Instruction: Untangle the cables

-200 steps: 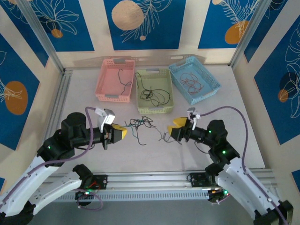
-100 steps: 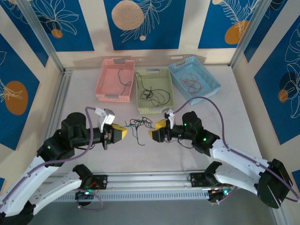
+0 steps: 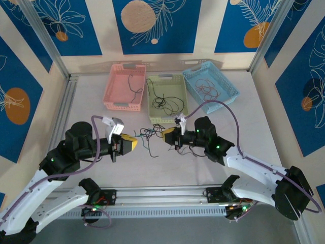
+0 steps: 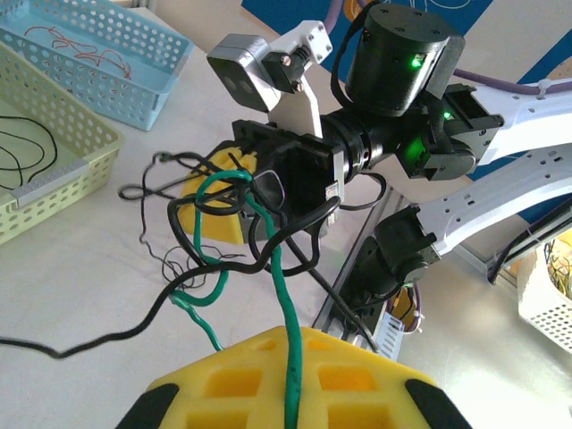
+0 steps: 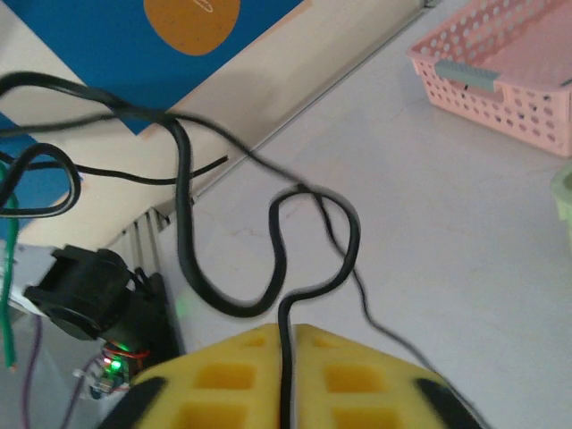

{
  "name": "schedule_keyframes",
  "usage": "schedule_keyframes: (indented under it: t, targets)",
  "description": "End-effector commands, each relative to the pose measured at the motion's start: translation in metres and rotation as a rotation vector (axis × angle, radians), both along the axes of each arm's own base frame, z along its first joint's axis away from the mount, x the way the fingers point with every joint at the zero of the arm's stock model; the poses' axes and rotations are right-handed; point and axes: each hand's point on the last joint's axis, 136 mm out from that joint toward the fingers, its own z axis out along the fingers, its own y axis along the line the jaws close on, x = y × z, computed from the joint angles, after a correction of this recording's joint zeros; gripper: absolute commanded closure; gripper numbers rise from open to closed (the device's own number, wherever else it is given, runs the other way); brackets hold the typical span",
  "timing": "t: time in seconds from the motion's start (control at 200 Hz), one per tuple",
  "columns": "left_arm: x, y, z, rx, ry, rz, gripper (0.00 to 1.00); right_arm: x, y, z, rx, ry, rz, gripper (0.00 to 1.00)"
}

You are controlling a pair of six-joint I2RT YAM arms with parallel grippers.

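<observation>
The cables form a small clump of black and green strands held in the air between my two grippers. My left gripper sits just left of the clump. In the left wrist view its yellow pads are shut on the green cable, which rises into a knot with black loops. My right gripper reaches in from the right. Its pads are shut on a black cable that curls away in loops above the table.
Three baskets stand at the back: a pink one with a black strand, a green one with black strands, and a blue one with reddish strands. An aluminium rail runs along the near edge.
My right arm has swung left from the table's right side to the clump, and its jaws have shut on a black cable. The left gripper has stayed put on the green cable.
</observation>
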Motion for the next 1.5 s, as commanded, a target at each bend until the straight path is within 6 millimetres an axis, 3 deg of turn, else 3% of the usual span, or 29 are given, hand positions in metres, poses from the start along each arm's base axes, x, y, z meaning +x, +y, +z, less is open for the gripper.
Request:
schedule_keyframes:
  t: [0.0, 0.11, 0.2, 0.3, 0.375, 0.435, 0.495, 0.6, 0.735, 0.85, 0.99, 1.16, 1.27, 1.295, 1.375, 1.49]
  targets:
    - [-0.007, 0.002, 0.023, -0.051, -0.067, -0.019, 1.00, 0.007, -0.003, 0.007, 0.000, -0.046, -0.036, 1.00]
    - [-0.006, 0.009, 0.029, -0.059, -0.086, 0.020, 1.00, 0.016, -0.015, -0.004, -0.022, -0.046, -0.086, 1.00]
    - [-0.009, 0.019, 0.039, -0.073, -0.111, 0.048, 1.00, 0.037, -0.038, -0.024, -0.054, -0.023, -0.192, 1.00]
    - [-0.019, 0.032, 0.051, -0.079, -0.144, 0.068, 1.00, 0.073, -0.091, -0.059, -0.089, 0.083, -0.430, 1.00]
    - [-0.026, 0.045, 0.057, -0.069, -0.169, 0.092, 1.00, 0.096, -0.151, -0.085, -0.072, 0.215, -0.664, 1.00]
    - [-0.031, 0.055, 0.060, -0.060, -0.187, 0.111, 1.00, 0.101, -0.186, -0.095, -0.005, 0.308, -0.784, 1.00]
    - [-0.035, 0.065, 0.062, -0.051, -0.202, 0.136, 1.00, 0.102, -0.209, -0.098, 0.022, 0.330, -0.862, 1.00]
    - [-0.040, 0.077, 0.064, -0.045, -0.221, 0.167, 1.00, 0.100, -0.231, -0.099, 0.013, 0.326, -0.948, 1.00]
    - [-0.040, 0.083, 0.064, -0.035, -0.230, 0.191, 1.00, 0.095, -0.245, -0.106, 0.007, 0.349, -1.012, 1.00]
    - [-0.040, 0.082, 0.063, -0.033, -0.227, 0.187, 1.00, 0.094, -0.249, -0.106, 0.017, 0.360, -1.019, 1.00]
    - [-0.038, 0.076, 0.057, -0.028, -0.212, 0.170, 1.00, 0.093, -0.234, -0.087, 0.093, 0.294, -0.934, 1.00]
    - [-0.032, 0.063, 0.052, -0.044, -0.189, 0.142, 1.00, 0.084, -0.207, -0.051, 0.152, 0.173, -0.787, 1.00]
    - [-0.027, 0.049, 0.054, -0.073, -0.171, 0.106, 1.00, 0.074, -0.179, -0.030, 0.138, 0.108, -0.637, 1.00]
    - [-0.026, 0.046, 0.054, -0.078, -0.167, 0.099, 1.00, 0.072, -0.172, -0.026, 0.130, 0.096, -0.608, 0.90]
    - [-0.021, 0.038, 0.056, -0.097, -0.156, 0.086, 1.00, 0.068, -0.158, -0.019, 0.083, 0.069, -0.578, 0.44]
    - [-0.014, 0.028, 0.058, -0.120, -0.138, 0.081, 1.00, 0.058, -0.141, -0.006, 0.041, 0.002, -0.525, 0.27]
